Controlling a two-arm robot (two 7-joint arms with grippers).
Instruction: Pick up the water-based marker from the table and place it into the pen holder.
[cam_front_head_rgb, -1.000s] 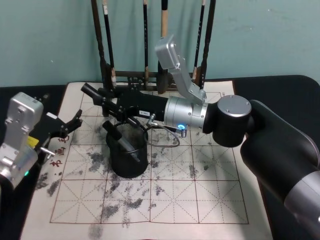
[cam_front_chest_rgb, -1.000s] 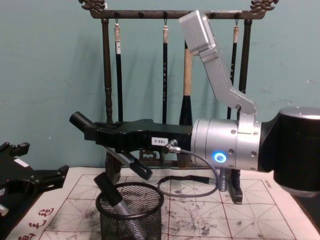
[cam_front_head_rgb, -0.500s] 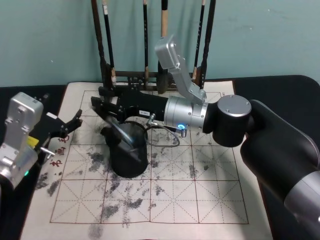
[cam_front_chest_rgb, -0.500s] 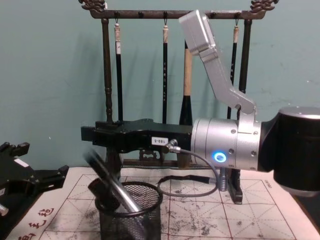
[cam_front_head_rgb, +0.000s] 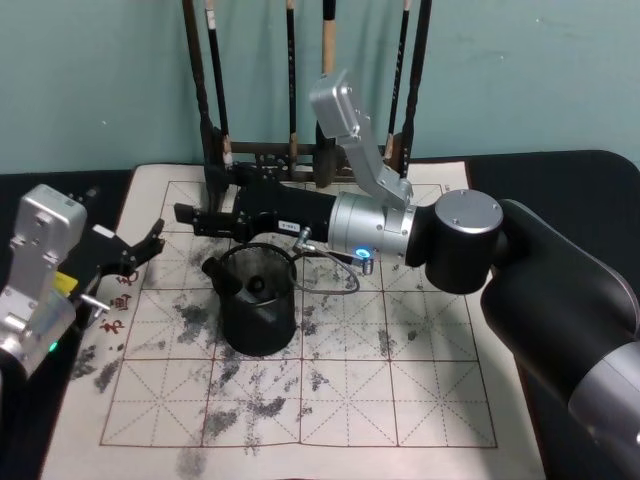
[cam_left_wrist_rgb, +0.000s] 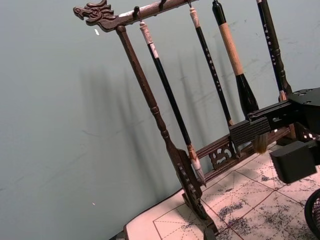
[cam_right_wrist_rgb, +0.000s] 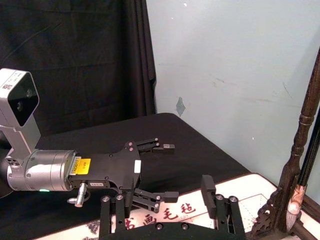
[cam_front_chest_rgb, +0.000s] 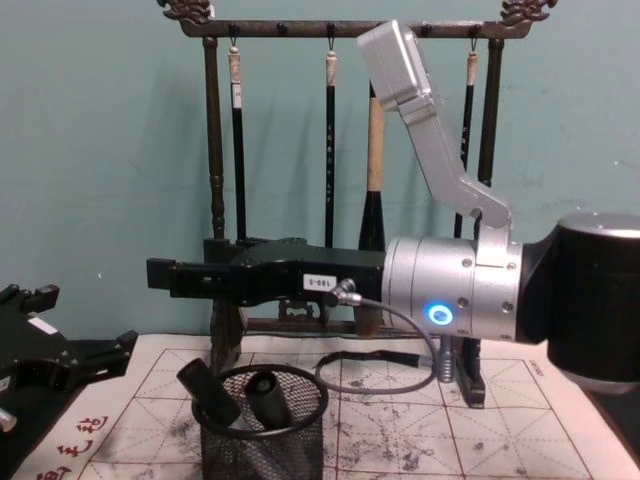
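While the right end effector (cam_front_chest_rgb: 165, 277) hangs above the far-left side of the pen holder (cam_front_chest_rgb: 262, 432), its fingers stand apart and nothing is between them. Directly below it, the water-based marker (cam_front_chest_rgb: 270, 396) rests inside the pen holder, with its long axis tilted, the round end pointing up and toward the near side. A second dark marker (cam_front_chest_rgb: 207, 392) leans against the left rim of the same cup and sticks out over it. So the task's thing lies straight under the right end effector, already in the cup, and I judge that the placing is done; the coming move should be only a retreat to the right and up, away from the rim, so that the fingers do not catch the leaning markers or the brush rack (cam_front_chest_rgb: 215, 170) just behind.

The left end effector (cam_front_head_rgb: 135, 252) is parked at the left edge of the worktop (cam_front_head_rgb: 400, 400), fingers apart and empty, well apart from the pen holder.
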